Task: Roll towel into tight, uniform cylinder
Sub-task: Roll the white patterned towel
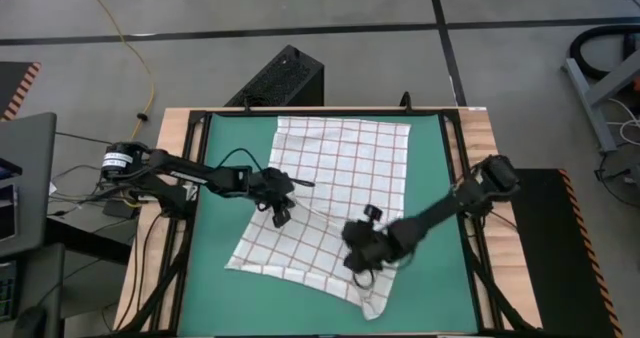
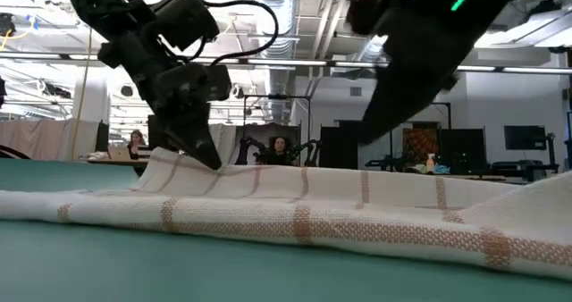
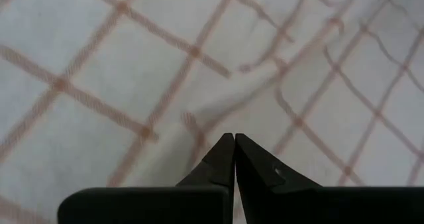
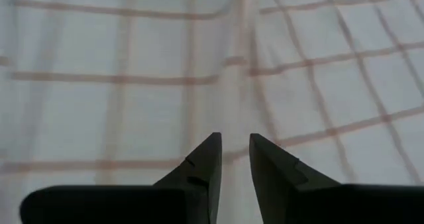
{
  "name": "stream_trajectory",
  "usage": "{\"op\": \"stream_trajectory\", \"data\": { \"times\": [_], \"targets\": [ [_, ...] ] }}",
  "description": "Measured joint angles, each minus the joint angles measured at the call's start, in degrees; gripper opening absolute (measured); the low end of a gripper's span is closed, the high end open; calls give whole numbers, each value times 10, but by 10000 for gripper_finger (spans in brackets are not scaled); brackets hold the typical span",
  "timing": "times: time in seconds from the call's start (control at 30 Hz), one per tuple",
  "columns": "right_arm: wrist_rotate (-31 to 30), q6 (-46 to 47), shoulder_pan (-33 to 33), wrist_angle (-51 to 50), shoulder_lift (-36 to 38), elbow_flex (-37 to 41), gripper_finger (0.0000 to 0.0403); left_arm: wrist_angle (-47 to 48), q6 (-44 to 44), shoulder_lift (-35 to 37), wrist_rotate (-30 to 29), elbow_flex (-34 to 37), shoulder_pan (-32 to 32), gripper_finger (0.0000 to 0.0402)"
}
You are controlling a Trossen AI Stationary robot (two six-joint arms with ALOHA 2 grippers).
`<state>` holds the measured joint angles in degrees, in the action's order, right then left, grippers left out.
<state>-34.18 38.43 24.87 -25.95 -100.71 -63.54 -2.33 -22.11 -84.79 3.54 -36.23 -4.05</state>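
Left claw [image 1: 281, 214] sits pressed together, tips meeting with no cloth visibly caught between them, low over the left-centre of the towel [image 1: 340, 168]. Right claw [image 1: 356, 268] stands slightly spread, a narrow gap between its fingers [image 4: 205, 159], poised over the towel's near-right portion; nothing is pinched in it.

The towel lies spread on the green mat [image 1: 215, 178] atop the counter [image 1: 175, 128], skewed at an angle, its far edge near the mat's far border and one corner trailing toward the near-right. From table height, shallow folds and a raised ridge run across the cloth beside the left claw. No roll has been started, as far as can be judged.

Risks noted:
- Skewed lay: rolling from a slanted edge would likely give a cone rather than a uniform cylinder.
- Existing wrinkles may be trapped in the first turn, leaving the roll loose and lumpy.
- A closed claw pushing on thin cloth could bunch or drag it instead of turning the edge.
- The two claws work close together; uneven pull between them could twist the fabric.

Count: one towel, one mat, two arms, two claws. Two seated persons show faintly in the room beyond.
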Motion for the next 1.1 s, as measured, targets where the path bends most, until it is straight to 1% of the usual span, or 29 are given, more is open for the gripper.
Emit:
{"op": "stream_trajectory", "data": {
  "times": [0.1, 0.2, 0.3, 0.43, 0.63, 0.77, 0.87, 1.1],
  "targets": [
    [20, -47, -54, 28, 0, 20, 97, 18, -3, 10, 1, 0, 10, 0],
    [45, -128, -107, 45, 4, 17, 94, 21, -12, 16, 2, 0, 25, 0],
    [94, -211, -164, 68, 7, 3, 92, 0, -41, 20, 6, 0, 44, 0],
    [149, -279, -253, 64, 7, -6, 91, -46, -79, 20, 18, 0, 91, 0],
    [224, -364, -393, 60, 7, -42, 91, -51, -119, 20, -33, 0, 175, 0],
    [249, -372, -462, 60, 1, -53, 90, -39, -142, 20, -66, 0, 211, 0],
    [268, -377, -495, 62, 0, -52, 90, -23, -159, 19, -87, 0, 224, 0],
    [282, -371, -551, 78, 0, -14, 90, -16, -185, 2, -90, 0, 241, 0]
  ]
}}
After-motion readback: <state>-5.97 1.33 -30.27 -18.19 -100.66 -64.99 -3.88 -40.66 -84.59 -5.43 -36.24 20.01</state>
